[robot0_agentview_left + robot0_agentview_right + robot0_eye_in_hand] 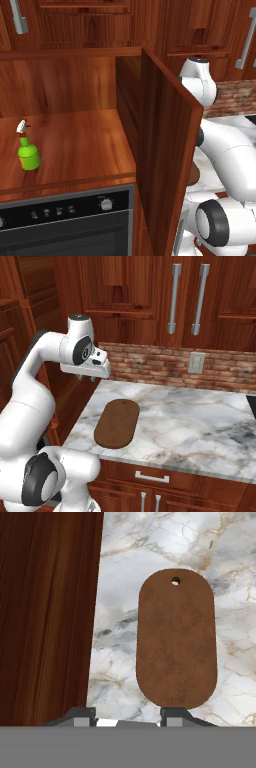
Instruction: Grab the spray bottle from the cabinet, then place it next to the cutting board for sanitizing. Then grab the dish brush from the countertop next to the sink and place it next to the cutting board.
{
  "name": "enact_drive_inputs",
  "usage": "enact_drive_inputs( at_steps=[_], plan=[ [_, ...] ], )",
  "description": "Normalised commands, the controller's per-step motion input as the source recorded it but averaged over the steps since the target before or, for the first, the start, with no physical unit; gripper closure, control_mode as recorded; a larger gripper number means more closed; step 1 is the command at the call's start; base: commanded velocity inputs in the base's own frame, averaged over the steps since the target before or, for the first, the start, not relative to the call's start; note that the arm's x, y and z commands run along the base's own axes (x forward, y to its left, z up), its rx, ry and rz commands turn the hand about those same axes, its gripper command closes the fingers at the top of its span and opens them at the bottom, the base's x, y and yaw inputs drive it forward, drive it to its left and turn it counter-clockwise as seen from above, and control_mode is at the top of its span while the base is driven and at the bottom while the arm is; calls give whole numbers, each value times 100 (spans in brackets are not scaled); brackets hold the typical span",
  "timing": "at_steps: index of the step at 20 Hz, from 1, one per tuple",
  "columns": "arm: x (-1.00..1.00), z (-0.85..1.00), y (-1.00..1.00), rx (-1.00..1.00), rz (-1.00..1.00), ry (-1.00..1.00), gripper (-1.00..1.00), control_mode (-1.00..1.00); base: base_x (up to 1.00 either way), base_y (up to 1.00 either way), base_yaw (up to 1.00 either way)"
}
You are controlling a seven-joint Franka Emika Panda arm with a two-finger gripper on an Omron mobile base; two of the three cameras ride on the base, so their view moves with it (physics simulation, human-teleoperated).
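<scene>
Claw (127, 716), fingers parted and pinching nothing, above the cutting board (176, 639) near the tabletop's (150, 542) cabinet-side edge; spray bottle (28, 150) upright on the cabinet shelf (80, 145).

The arm (35, 406) is built of smooth, rounded white shells, joined by dark grey to black rings and round caps at the joints. A boxy white hand section is seen at its end. The claw (127, 719) is tipped by two small dark grey fingers (80, 716) with lighter faces.
</scene>
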Motion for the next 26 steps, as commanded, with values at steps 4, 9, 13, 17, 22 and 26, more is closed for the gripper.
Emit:
enact_drive_inputs(
  at_steps=[4, 9, 13, 17, 22, 26],
  plan=[
    [-32, 0, 0, 0, 0, -5, -100, -100, 0, 0, 0],
    [-68, 0, 2, -4, 0, -7, -100, -100, 0, 0, 0],
    [-60, 2, 0, -7, 0, -4, -100, -100, 0, 0, 0],
    [-62, 30, -1, -2, 1, -7, -100, -100, 0, 0, 0],
    [-56, 34, -3, 1, 2, -7, -100, -100, 0, 0, 0],
    [-52, 28, 0, 1, 0, -13, -100, -100, 0, 0, 0]
  ],
)
